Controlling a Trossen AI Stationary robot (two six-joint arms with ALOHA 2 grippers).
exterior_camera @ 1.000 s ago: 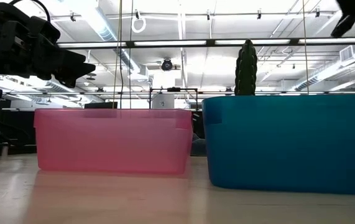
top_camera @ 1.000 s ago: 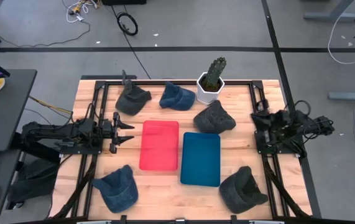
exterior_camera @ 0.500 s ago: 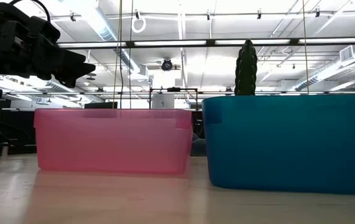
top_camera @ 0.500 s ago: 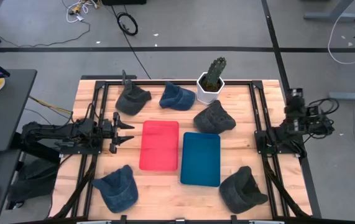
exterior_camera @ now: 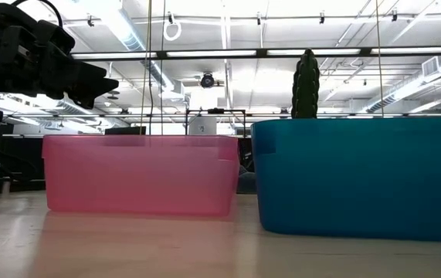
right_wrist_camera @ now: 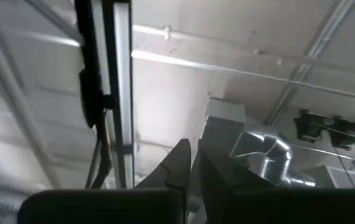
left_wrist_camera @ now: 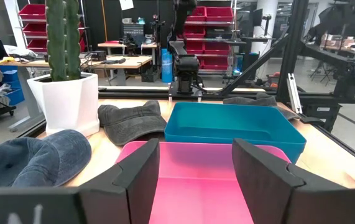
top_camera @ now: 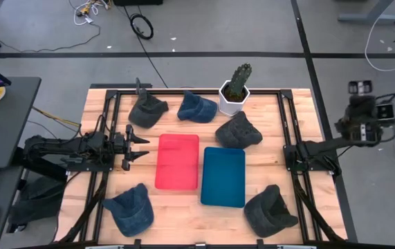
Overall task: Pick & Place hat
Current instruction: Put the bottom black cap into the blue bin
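Five hats are lying around two bins in the middle of the table [top_camera: 183,211], which looks like a setup for dropping hats into the bins: a grey hat [top_camera: 147,109] and a blue hat [top_camera: 197,106] at the far edge beside a potted cactus [top_camera: 235,88], a grey hat [top_camera: 239,130] just beyond the teal bin [top_camera: 223,176], a blue hat [top_camera: 129,209] at the near left and a grey hat [top_camera: 270,211] at the near right. The pink bin [top_camera: 178,161] is sitting beside the teal one; both appear empty, so no hat seems placed yet. The left gripper [top_camera: 140,146] is hovering at the table's left side, facing the pink bin, its fingers [left_wrist_camera: 141,171] half open and holding nothing. The right gripper [top_camera: 360,88] is reaching out past the table's right edge, pointing up toward the ceiling, its fingers [right_wrist_camera: 178,163] nearly pressed together with only a thin gap, pinching nothing.
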